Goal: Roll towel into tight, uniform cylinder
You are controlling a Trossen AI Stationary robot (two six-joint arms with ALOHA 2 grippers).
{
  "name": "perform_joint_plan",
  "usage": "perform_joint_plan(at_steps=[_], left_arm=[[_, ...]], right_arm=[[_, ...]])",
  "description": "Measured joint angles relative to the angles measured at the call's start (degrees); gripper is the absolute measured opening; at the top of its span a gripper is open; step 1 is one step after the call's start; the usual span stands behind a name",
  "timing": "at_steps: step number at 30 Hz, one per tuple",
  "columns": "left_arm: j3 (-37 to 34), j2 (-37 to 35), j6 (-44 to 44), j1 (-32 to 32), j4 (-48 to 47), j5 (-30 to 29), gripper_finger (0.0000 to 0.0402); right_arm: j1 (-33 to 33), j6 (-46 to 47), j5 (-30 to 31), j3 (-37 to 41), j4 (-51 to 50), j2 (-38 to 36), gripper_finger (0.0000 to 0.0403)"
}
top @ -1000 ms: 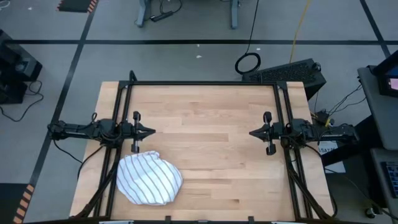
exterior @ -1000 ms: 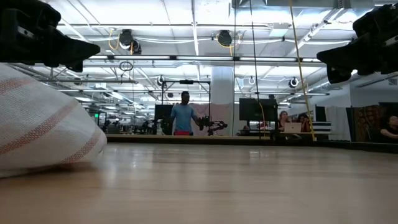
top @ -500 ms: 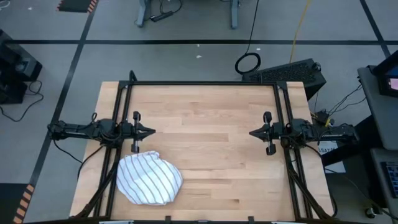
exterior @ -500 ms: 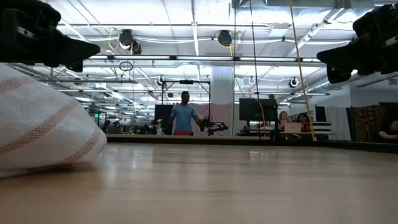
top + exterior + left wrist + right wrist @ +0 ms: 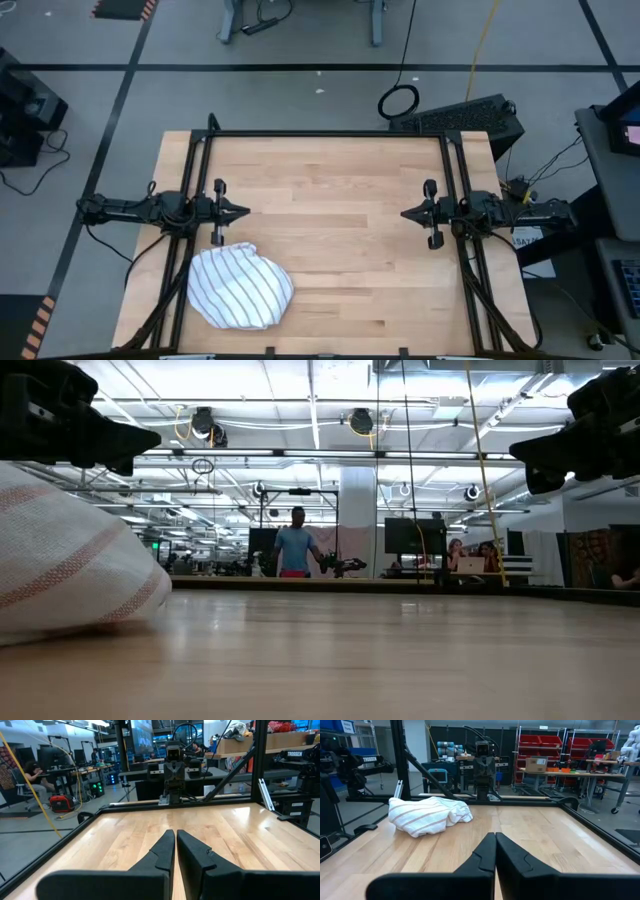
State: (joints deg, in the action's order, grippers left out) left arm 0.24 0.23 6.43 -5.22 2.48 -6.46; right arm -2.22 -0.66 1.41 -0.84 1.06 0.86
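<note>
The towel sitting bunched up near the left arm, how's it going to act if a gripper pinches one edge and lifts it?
The towel lies as a crumpled mound with soft folds, so it will probably drape and sag rather than hold shape. It looks thin and light, so one pinch likely lifts only part while the rest trails on the table. Being cloth on smooth wood, it may slide and bunch if pushed.

My fingers (image 5: 172, 852) are matte black on both arms. The towel (image 5: 240, 288) is white with thin dark parallel pinstripes, which look reddish-brown close up. The worktop (image 5: 330, 180) is pale honey-coloured wood in narrow planks with a black frame. The floor (image 5: 150, 90) is grey, crossed by dark lines.
</note>
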Motion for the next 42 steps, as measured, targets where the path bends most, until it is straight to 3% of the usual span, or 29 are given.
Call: perform_joint_plan(at_steps=[11, 20, 24, 29, 34, 42], left_arm=[[0.0, 0.0, 0.0, 0.0, 0.0, 0.0, 0.0027], [0.0, 0.0, 0.0, 0.0, 0.0, 0.0, 0.0027], [0.0, 0.0, 0.0, 0.0, 0.0, 0.0, 0.0027], [0.0, 0.0, 0.0, 0.0, 0.0, 0.0, 0.0027], [0.0, 0.0, 1.6, 0.0, 0.0, -0.4, 0.0027], [0.0, 0.0, 1.5, 0.0, 0.0, -0.4, 0.0027]], right_arm=[[0.0, 0.1, 0.2, 0.0, 0.9, 0.0, 0.0], [0.0, 12.3, -1.0, 0.0, 0.0, 0.3, 0.0], [0.0, 19.7, 1.7, 0.0, 0.5, 2.1, 0.0], [0.0, 23.0, 2.8, 0.0, 2.4, 6.5, 0.0], [-0.1, 25.8, 4.3, 0.0, 10.5, 12.7, 0.0], [-0.1, 23.9, 2.8, -5.0, 19.8, 26.5, 0.0]])
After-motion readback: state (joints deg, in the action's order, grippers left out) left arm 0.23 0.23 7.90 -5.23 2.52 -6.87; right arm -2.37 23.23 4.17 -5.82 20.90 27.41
